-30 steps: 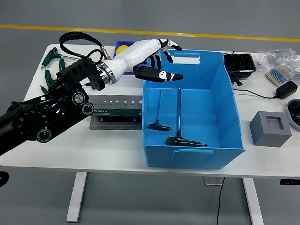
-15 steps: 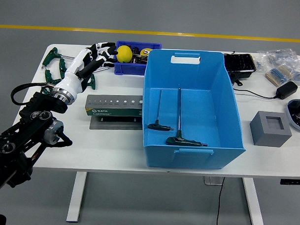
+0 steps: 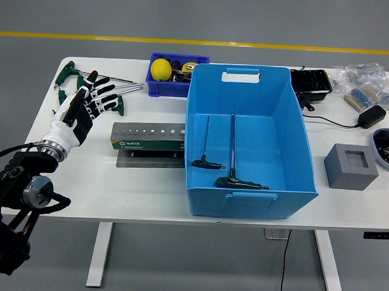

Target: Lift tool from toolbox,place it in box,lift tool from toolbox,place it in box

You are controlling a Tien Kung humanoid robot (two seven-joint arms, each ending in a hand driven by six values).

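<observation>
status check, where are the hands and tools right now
Left hand open, empty, over table's left end. Two T-handle tools in blue box. Right hand out of view. Nothing blocking.

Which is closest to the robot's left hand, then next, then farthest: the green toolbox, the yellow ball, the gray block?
From the left hand:
1. Green toolbox, just to its right.
2. Yellow ball, in the small blue bin at the back.
3. Gray block, far right side.

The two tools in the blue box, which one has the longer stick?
The right one. Its thin metal shaft reaches farther toward the back of the blue box than that of the left tool, and its handle lies nearer the front wall.
</observation>
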